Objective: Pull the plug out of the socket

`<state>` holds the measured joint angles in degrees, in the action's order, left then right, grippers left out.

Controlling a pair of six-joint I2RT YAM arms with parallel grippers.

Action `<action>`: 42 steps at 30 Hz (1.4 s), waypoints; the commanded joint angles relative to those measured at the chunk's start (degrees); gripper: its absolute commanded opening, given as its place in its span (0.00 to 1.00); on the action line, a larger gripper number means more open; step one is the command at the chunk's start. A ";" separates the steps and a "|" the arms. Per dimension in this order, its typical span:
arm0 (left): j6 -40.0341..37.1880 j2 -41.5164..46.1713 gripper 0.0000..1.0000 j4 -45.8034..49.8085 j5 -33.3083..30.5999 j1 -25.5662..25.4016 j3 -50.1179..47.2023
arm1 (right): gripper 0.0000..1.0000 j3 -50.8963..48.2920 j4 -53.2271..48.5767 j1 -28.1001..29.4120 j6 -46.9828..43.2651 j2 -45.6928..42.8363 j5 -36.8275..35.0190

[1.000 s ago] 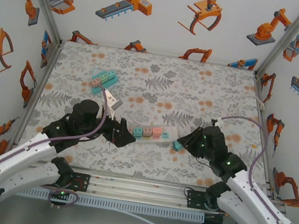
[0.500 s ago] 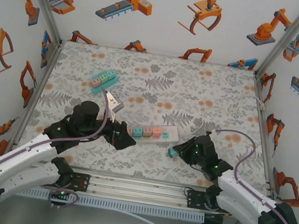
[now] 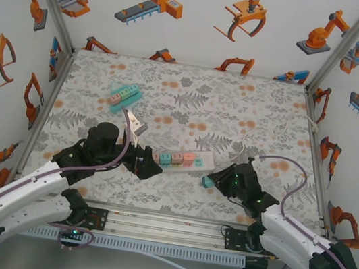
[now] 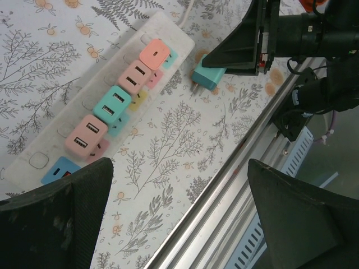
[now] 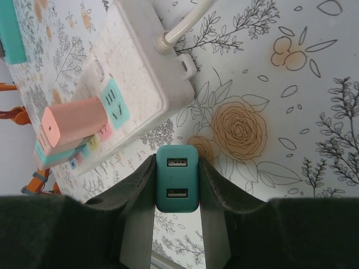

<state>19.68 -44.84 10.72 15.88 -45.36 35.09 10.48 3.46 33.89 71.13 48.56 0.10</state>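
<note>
A white power strip (image 3: pixel 183 157) lies mid-table with three pink plugs and a teal one standing in it; the pink end plug (image 4: pixel 154 54) and the teal one (image 4: pixel 112 101) are plain in the left wrist view. A separate teal USB plug (image 5: pixel 177 178) is free of the strip (image 5: pixel 134 73), just off its cable end, near the floral cloth. My right gripper (image 5: pixel 177 188) is shut on its sides, and the plug (image 3: pixel 207 181) sticks out of that gripper (image 3: pixel 216 181) in the top view. My left gripper (image 3: pixel 146 165) stands open by the strip's left end, its fingers (image 4: pixel 56 224) wide apart with nothing between them.
A second, teal power strip (image 3: pixel 124 94) lies at the back left. The aluminium rail (image 4: pixel 247 168) runs along the near table edge. The strip's white cable (image 5: pixel 185 25) trails off to the back right.
My right gripper has lowered the teal plug toward the table and is still moving. The left gripper has barely moved.
</note>
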 commanded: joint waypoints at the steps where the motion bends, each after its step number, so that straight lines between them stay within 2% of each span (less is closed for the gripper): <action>1: -1.26 0.63 0.97 0.25 -1.25 -0.26 -0.20 | 0.36 -0.96 -6.31 -0.24 -0.76 -2.44 -3.33; 5: -1.07 0.99 0.97 0.42 -1.85 -0.28 -0.31 | 0.43 -1.38 -8.39 -0.16 -0.69 -5.31 -4.17; 11: -0.79 1.77 0.97 1.46 -3.61 -0.25 -0.29 | 0.45 -0.50 -12.71 -0.19 -1.49 -8.93 -5.53; 20: 0.37 5.09 0.97 4.35 -10.56 -0.27 -0.59 | 0.50 5.49 -19.99 -0.21 -6.29 -14.60 -9.04; 24: 2.11 6.64 0.97 6.78 -16.28 -0.25 -0.75 | 0.53 11.61 -21.06 -0.25 -14.03 -14.45 -10.85; 27: 3.94 7.58 0.97 9.13 -21.05 -0.18 -0.81 | 0.53 17.43 -19.32 -0.28 -26.10 -11.91 -10.94; 31: 6.95 8.53 0.97 10.71 -26.06 -0.12 -1.46 | 0.53 23.30 -13.09 -0.20 -47.25 -7.10 -4.90; 36: 10.73 9.32 0.97 12.10 -30.30 0.49 -2.67 | 0.51 27.60 -7.70 -0.16 -74.14 -1.67 11.61; 42: 15.02 9.51 0.97 13.21 -30.75 2.95 -4.94 | 0.51 29.93 -13.23 -0.05 -107.48 1.59 28.23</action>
<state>31.00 -35.75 22.35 -13.21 -43.70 31.62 38.13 -7.22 33.82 -10.81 49.54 15.88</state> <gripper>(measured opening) 0.971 0.514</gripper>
